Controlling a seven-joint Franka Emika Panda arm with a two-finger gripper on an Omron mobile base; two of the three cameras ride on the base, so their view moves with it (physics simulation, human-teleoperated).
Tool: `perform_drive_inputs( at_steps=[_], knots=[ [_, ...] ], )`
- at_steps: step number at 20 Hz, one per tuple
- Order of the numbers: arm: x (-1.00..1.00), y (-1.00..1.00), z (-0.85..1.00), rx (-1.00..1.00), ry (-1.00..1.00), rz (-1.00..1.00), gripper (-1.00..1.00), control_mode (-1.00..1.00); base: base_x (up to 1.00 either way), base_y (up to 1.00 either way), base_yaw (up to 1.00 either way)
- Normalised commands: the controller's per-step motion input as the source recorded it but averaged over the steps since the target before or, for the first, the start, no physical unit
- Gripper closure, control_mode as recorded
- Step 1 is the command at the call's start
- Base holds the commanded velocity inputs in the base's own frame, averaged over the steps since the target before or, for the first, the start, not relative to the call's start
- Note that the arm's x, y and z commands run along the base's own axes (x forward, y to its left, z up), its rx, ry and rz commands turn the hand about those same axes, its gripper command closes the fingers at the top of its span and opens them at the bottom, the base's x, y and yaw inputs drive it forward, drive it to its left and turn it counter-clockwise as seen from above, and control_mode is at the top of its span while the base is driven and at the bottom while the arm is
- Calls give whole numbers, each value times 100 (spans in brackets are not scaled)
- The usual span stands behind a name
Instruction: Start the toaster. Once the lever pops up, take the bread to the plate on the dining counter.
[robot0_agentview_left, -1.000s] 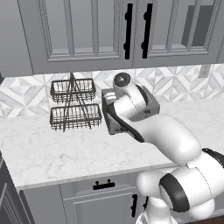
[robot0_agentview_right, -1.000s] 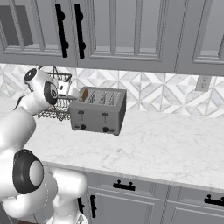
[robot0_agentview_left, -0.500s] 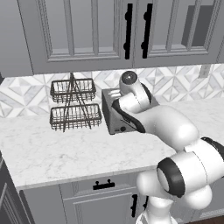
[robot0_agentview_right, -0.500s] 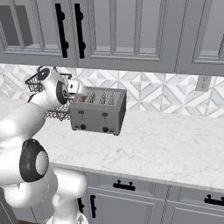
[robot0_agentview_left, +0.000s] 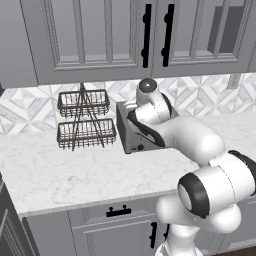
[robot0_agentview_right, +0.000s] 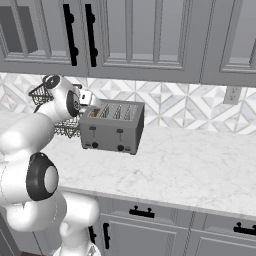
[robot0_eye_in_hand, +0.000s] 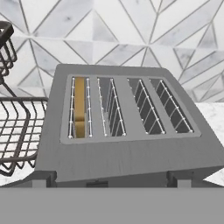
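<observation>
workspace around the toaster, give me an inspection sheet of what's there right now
surface: white marble worktop, backed by patterned tiles.
job's things: silver toaster stands on the worktop; the bread sits down in its leftmost slot in the hand view, the other three slots are empty. Two dark levers on its front.
clutter: black two-tier wire basket rack beside the toaster, apart from it.
grippers: gripper open, holding nothing; the hand looks down on the toaster's top.
cables: nothing seen.
surroundings: grey wall cabinets above, drawers with dark handles below, a wall outlet on the tiles.
</observation>
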Motion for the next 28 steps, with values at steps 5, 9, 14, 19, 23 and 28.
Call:
perform_drive_inputs(
  at_steps=[5,9,14,19,23,28],
  knots=[
    [2,6,-1,0,-1,0,-100,-100,0,0,0],
    [1,1,-2,2,-3,1,-100,-100,0,0,0],
    [0,0,-11,0,-5,1,-100,-100,0,0,0],
    [0,0,-3,1,-12,1,-100,-100,0,0,0],
    [0,0,0,5,-3,1,-100,-100,0,0,0],
    [0,0,0,11,2,2,-100,-100,0,0,0]
  ],
)
